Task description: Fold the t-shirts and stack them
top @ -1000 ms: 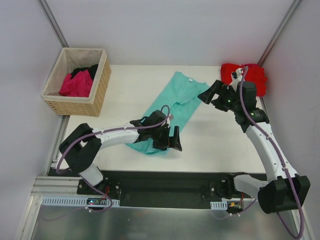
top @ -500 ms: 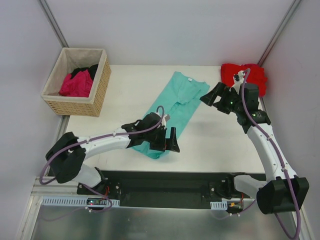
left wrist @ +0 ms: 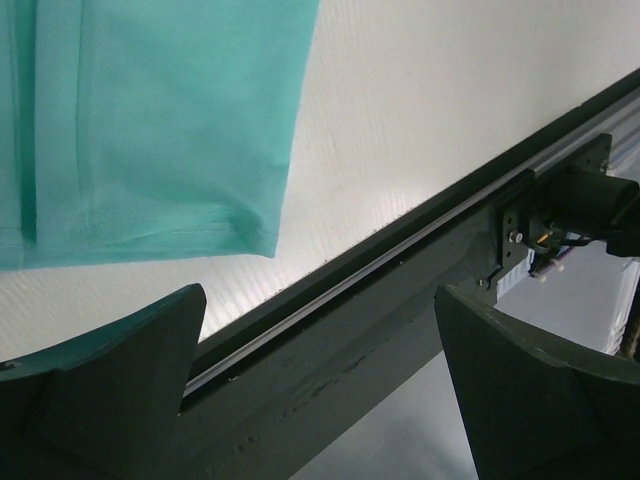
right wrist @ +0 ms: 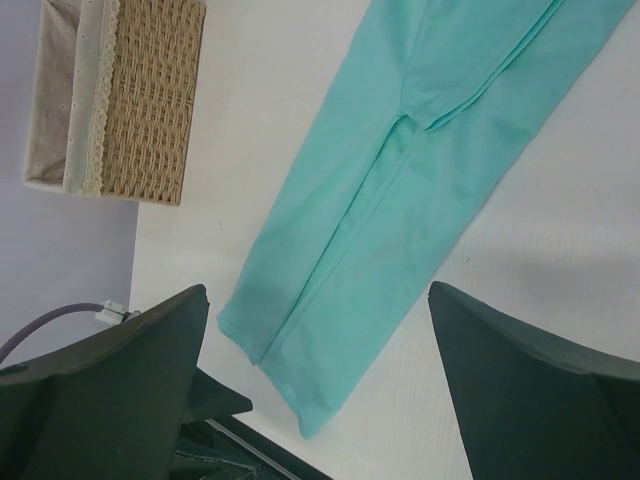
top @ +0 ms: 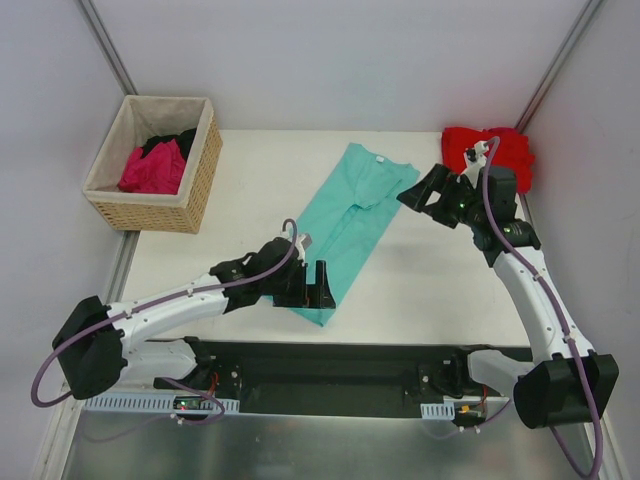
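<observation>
The teal t-shirt (top: 352, 215) lies folded into a long narrow strip, running diagonally from the far middle of the table to its near edge. It also shows in the left wrist view (left wrist: 150, 120) and the right wrist view (right wrist: 400, 200). My left gripper (top: 318, 288) is open and empty, above the strip's near end (left wrist: 230, 235), short of the table's front edge. My right gripper (top: 425, 190) is open and empty, above the table to the right of the strip's collar end. A red t-shirt (top: 505, 150) lies at the far right corner. Magenta (top: 150, 170) and black (top: 178, 140) t-shirts lie in the basket.
The woven tan basket (top: 205, 165) stands at the far left; it also shows in the right wrist view (right wrist: 135, 90). A dark rail (left wrist: 400, 270) runs along the table's front edge. White walls close in the back and both sides.
My left arm has drawn back toward the near edge and left, ending above the teal strip's lower end, which now lies flat. My right gripper has barely moved.
</observation>
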